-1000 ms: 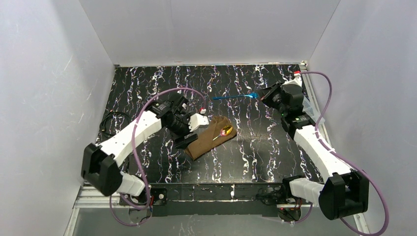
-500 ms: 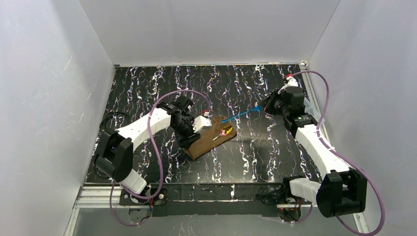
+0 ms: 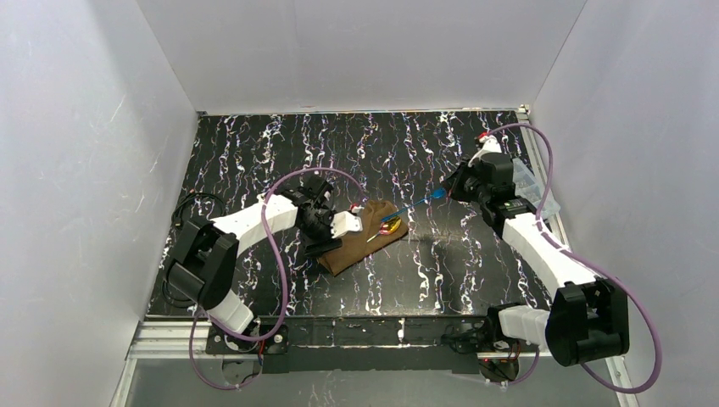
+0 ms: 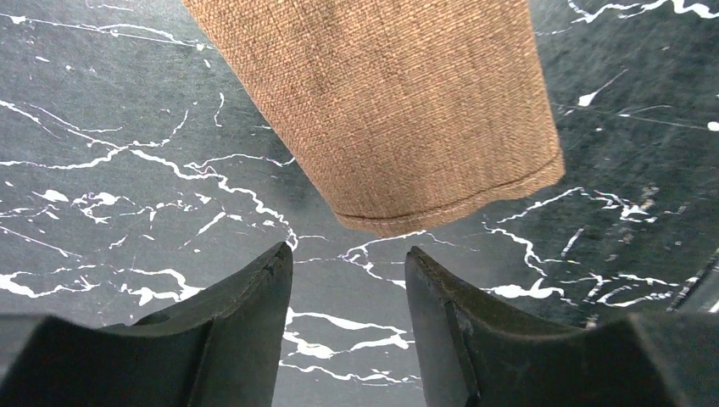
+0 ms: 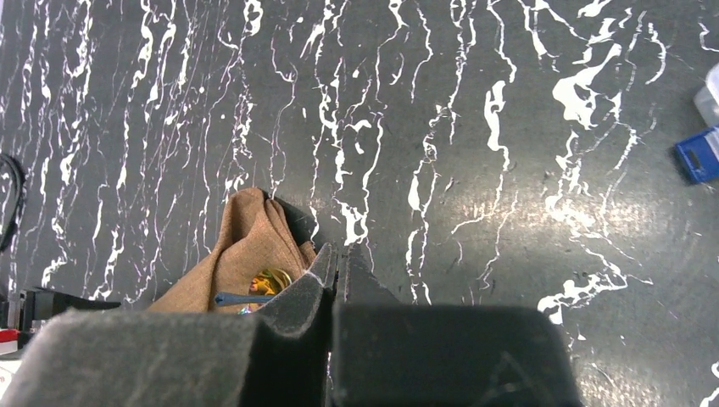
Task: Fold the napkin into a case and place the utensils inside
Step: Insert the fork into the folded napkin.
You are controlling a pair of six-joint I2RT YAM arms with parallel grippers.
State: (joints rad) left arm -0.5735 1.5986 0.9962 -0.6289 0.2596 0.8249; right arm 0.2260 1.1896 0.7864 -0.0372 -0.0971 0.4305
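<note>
The napkin is folded into a long brown case (image 3: 363, 240) lying slantwise mid-table. A shiny red-gold utensil (image 3: 391, 225) shows in its open upper-right end. My right gripper (image 3: 451, 187) is shut on a thin blue utensil (image 3: 415, 203) that slopes down-left, its free end over the case's mouth. The right wrist view shows the shut gripper (image 5: 340, 259), the blue utensil's tip (image 5: 242, 298) and the case (image 5: 246, 242). My left gripper (image 3: 333, 236) sits at the case's left side. In its wrist view that gripper (image 4: 348, 254) is open and empty, with a hemmed end of the case (image 4: 407, 110) just beyond.
A clear plastic box (image 3: 532, 181) stands at the table's right edge, with a blue item (image 5: 697, 154) beside it. A black cable (image 3: 190, 209) loops at the left edge. White walls close in three sides of the black marbled table (image 3: 339, 144).
The right gripper has carried the blue utensil down and left, tipping it toward the case's mouth. The left gripper has drawn in against the case and its jaws have narrowed.
</note>
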